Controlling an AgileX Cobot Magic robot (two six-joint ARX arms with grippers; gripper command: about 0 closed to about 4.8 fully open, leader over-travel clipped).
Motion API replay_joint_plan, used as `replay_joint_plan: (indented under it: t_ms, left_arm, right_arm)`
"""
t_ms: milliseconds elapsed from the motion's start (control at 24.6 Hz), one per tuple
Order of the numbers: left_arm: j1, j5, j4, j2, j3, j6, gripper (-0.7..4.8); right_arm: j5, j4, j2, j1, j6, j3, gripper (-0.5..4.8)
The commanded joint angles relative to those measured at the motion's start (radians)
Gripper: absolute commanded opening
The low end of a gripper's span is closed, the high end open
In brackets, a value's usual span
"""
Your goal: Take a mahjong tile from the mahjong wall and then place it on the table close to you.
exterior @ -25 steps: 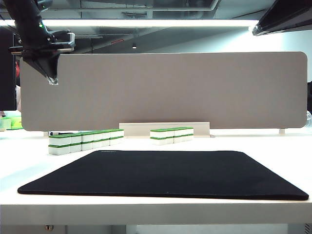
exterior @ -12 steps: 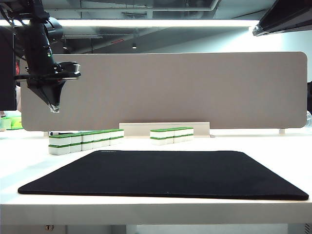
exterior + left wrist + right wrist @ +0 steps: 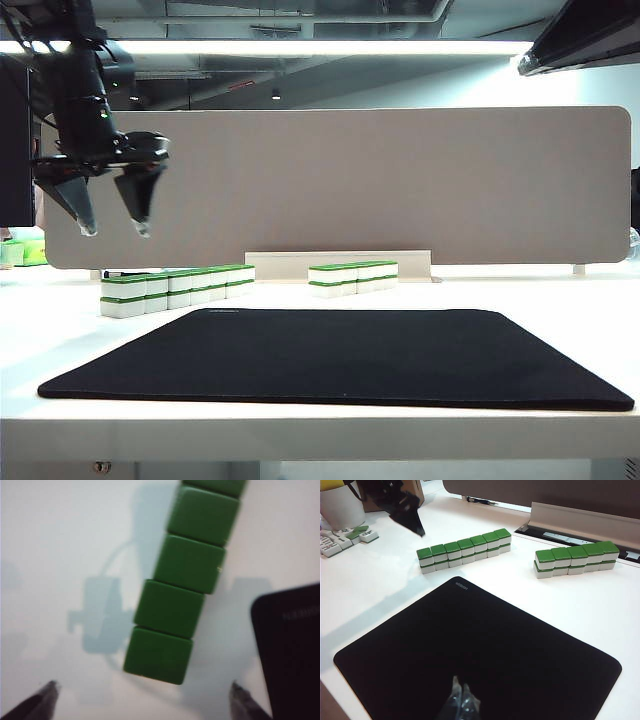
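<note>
The left gripper [image 3: 112, 230] hangs above the near end of the mahjong wall [image 3: 176, 285], pointing down, jaws spread wide and empty. The wall sits on the table [image 3: 560, 300] beside the black mat [image 3: 340, 355]. The right gripper [image 3: 461, 700] hovers over the mat, fingertips together, holding nothing

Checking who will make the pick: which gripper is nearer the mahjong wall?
Left. The left gripper hangs open right above the mahjong wall's near end. The right gripper sits shut over the black mat, well away.
</note>
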Motion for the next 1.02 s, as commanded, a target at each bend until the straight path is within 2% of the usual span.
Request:
replay_joint_plan:
  t_ms: [41, 81, 162, 569, 690, 1015]
  left_arm:
    - [-0.021, 0.019, -0.008, 0.012, 0.003, 0.120, 4.79]
    - [-0.025, 0.015, -0.011, 0.024, 0.003, 0.153, 4.79]
    - [-0.027, 0.001, -0.017, 0.038, 0.003, 0.165, 4.79]
    - [-0.019, -0.042, -0.027, 0.112, 0.003, 0.166, 4.79]
    - [-0.019, -0.071, -0.007, 0.137, 0.003, 0.166, 4.79]
    - [-0.019, -0.074, 0.050, 0.148, 0.003, 0.165, 4.79]
  right_arm:
    - [-0.002, 0.010, -0.002, 0.000, 0.001, 0.003, -0.01]
    - [-0.002, 0.009, -0.002, 0.000, 0.001, 0.003, -0.01]
    - [-0.003, 0.009, -0.002, 0.000, 0.001, 0.003, -0.01]
    - [-0.003, 0.009, -0.002, 0.000, 0.001, 0.003, -0.01]
    - [-0.003, 0.009, -0.002, 0.000, 0.001, 0.003, -0.01]
    - [-0.003, 0.006, -0.002, 0.000, 0.001, 0.003, -0.01]
